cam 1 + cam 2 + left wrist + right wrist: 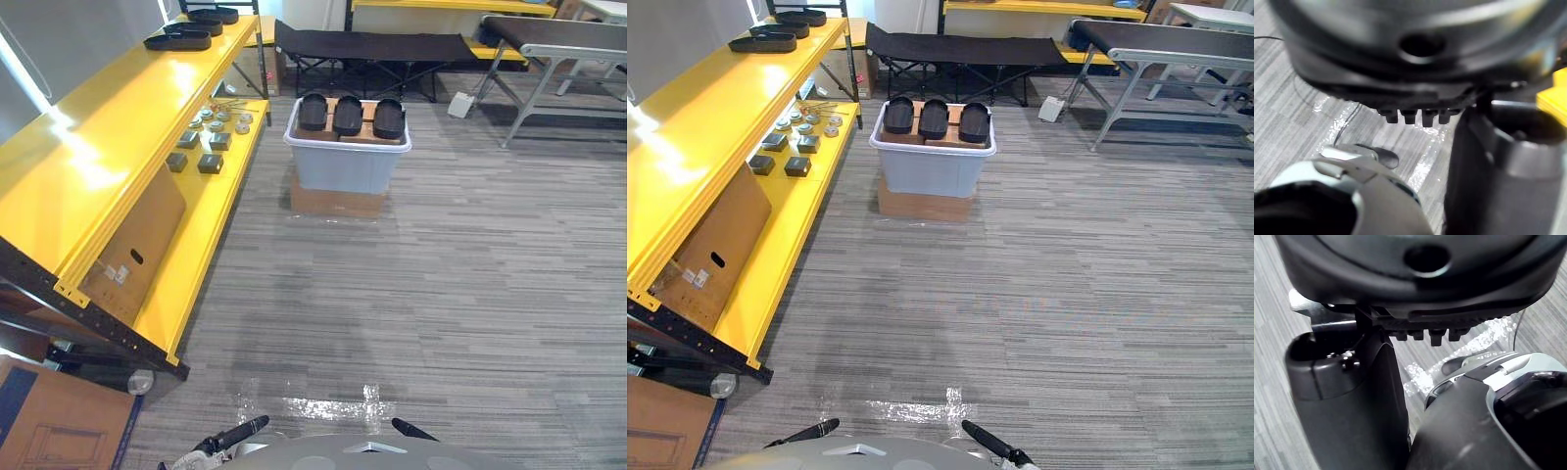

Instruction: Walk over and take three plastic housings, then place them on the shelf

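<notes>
Left hand (1415, 73) and right hand (1420, 289): glossy black rounded casings.

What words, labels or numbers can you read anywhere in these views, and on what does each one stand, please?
No text can be read in any view.
White label on the cardboard panel leaning inside the yellow shelf: too small to read.
Blue marking on the cardboard box on the floor beside the shelf: no letters can be made out.
</notes>
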Controlling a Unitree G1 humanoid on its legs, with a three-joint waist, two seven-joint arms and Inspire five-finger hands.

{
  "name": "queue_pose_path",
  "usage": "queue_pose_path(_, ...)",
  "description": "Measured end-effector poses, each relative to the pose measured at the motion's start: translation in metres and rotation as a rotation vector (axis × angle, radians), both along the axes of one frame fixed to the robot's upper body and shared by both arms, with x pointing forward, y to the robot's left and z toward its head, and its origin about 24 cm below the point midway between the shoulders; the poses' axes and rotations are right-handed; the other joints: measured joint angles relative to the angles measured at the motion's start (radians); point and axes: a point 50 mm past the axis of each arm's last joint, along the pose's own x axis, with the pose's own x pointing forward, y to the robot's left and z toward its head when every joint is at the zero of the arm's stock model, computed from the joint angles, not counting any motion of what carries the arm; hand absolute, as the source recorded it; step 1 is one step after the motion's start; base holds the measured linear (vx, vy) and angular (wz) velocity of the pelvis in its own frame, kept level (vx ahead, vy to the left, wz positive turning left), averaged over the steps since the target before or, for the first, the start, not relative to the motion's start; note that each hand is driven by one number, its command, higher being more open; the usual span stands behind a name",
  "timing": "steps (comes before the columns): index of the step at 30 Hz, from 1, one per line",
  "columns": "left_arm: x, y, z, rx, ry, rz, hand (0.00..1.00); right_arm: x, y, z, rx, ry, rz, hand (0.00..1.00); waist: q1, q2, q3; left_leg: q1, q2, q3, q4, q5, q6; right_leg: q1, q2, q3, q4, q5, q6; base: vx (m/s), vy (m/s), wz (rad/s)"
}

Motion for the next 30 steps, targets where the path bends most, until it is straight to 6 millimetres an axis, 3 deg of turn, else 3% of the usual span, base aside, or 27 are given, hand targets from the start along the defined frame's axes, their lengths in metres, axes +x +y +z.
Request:
queue_pose_path(3,0.014,0.001,0.003,0.014,-0.066,-0.025,1.0,0.015,0.001,0.002,-0.022,-0.053,0.037,1.0,-0.001,-0.009,0.004,-0.001,-0.003,0.004,-0.019,0.011,-0.009,-0.012,-0.002,0.0,-0.001,0.004,0.007,0.0,0.013,-0.04)
queue_pose_path(6,0.038,0.0,0.012,0.02,-0.188,-0.072,1.0,0.048,0.005,0.012,-0.048,-0.2,0.099,1.0,-0.001,-0.013,0.007,-0.005,-0.009,0.002,-0.049,0.037,-0.007,-0.029,-0.004,-0.001,-0.002,0.009,0.014,-0.06,0.009,0.02)
queue_pose_path(7,0.05,-0.005,0.017,0.012,-0.252,-0.089,1.0,0.07,0.006,0.02,-0.059,-0.285,0.132,1.0,-0.001,-0.015,0.008,-0.006,-0.01,0.003,-0.064,0.048,-0.006,-0.038,-0.004,0.0,-0.002,0.012,0.017,-0.08,0.005,0.0)
queue_pose_path(11,0.072,-0.017,0.025,-0.012,-0.337,-0.105,1.0,0.105,0.009,0.034,-0.074,-0.43,0.171,1.0,0.0,-0.02,0.01,-0.007,-0.011,0.003,-0.071,0.06,0.005,-0.043,-0.004,-0.001,-0.002,0.017,0.014,-0.08,0.004,-0.01)
queue_pose_path(14,0.074,-0.022,0.024,0.004,-0.336,-0.111,1.0,0.112,0.013,0.038,-0.074,-0.461,0.198,1.0,-0.001,-0.022,0.01,-0.008,-0.011,0.009,-0.073,0.06,0.005,-0.039,-0.001,0.0,-0.018,0.026,0.01,-0.05,0.004,-0.04)
queue_pose_path(21,0.065,-0.024,0.025,0.002,-0.348,0.0,1.0,0.091,0.02,0.029,-0.024,-0.421,0.157,1.0,-0.004,-0.023,0.012,-0.017,-0.013,0.007,-0.073,0.06,0.005,-0.041,-0.001,-0.005,-0.033,0.032,0.012,0.0,0.001,0.01)
queue_pose_path(28,0.058,-0.024,0.025,0.037,-0.332,-0.012,1.0,0.087,0.027,0.03,-0.001,-0.435,0.101,1.0,-0.001,-0.027,0.014,-0.017,-0.014,0.012,-0.071,0.055,0.0,-0.045,-0.005,0.001,-0.025,0.032,0.013,-0.02,0.002,-0.01)
queue_pose_path(30,0.059,-0.02,0.026,0.043,-0.336,-0.011,1.0,0.091,0.031,0.032,-0.01,-0.442,0.126,1.0,0.001,-0.037,0.027,-0.062,-0.01,0.02,0.0,0.012,0.02,-0.102,-0.023,0.005,0.067,0.001,0.017,-0.06,0.015,-0.1)
